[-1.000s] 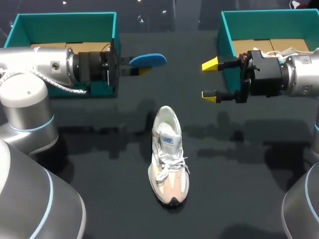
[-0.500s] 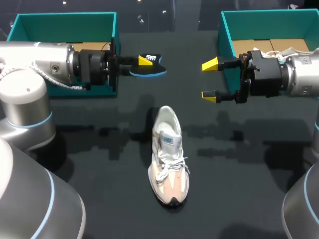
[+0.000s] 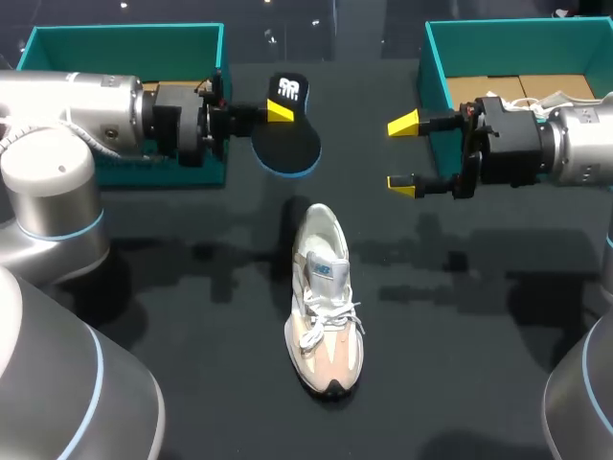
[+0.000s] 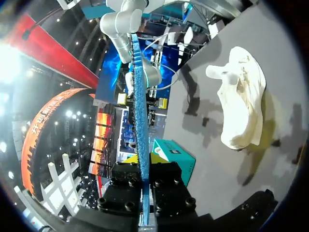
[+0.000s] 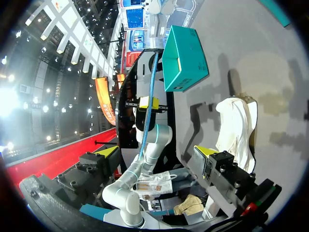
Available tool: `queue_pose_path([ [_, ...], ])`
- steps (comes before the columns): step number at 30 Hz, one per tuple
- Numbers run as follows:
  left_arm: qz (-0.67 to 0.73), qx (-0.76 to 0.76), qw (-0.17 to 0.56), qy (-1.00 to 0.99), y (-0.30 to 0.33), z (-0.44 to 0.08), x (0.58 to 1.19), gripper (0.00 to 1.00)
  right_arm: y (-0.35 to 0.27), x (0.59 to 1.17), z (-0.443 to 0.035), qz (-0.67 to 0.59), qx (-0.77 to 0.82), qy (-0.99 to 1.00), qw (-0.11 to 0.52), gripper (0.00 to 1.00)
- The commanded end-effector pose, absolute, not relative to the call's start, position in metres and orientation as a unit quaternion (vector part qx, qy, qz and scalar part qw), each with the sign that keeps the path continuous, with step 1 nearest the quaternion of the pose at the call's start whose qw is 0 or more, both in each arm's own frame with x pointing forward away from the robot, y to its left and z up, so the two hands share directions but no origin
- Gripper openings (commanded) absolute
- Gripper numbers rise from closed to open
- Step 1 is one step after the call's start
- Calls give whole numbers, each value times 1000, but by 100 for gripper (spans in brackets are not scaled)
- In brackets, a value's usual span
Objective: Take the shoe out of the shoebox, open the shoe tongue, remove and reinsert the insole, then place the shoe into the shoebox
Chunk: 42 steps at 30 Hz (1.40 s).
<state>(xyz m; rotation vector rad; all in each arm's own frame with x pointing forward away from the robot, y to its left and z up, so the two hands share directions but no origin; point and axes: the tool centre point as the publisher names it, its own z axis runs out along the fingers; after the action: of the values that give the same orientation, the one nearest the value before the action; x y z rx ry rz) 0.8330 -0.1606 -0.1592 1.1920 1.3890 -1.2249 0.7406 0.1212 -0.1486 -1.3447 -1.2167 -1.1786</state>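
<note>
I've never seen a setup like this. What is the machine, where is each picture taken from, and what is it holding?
These are two robot arms at a dark table, each ending in a two-fingered pincer with yellow tips. The wide picture looks down from above and behind the robot. The two round ones come from cameras on the wrists. A white shoe lies in the middle of the table, outside the boxes. The left shoebox and the right shoebox stand at the far side. The left pincer is shut on a black, blue-edged insole, held beyond the shoe; its own wrist camera sees the insole edge-on. The right pincer is open and holds nothing.
</note>
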Motion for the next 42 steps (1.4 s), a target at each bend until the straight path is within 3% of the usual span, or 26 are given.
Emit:
queue_pose_path([
  [1,-458,495,488,554,-175,-154,825,0,122,740,-149,-481,-549,-496,469,100],
  [42,-465,520,513,500,-225,-152,830,0,170,772,-159,-514,-480,-560,439,98],
])
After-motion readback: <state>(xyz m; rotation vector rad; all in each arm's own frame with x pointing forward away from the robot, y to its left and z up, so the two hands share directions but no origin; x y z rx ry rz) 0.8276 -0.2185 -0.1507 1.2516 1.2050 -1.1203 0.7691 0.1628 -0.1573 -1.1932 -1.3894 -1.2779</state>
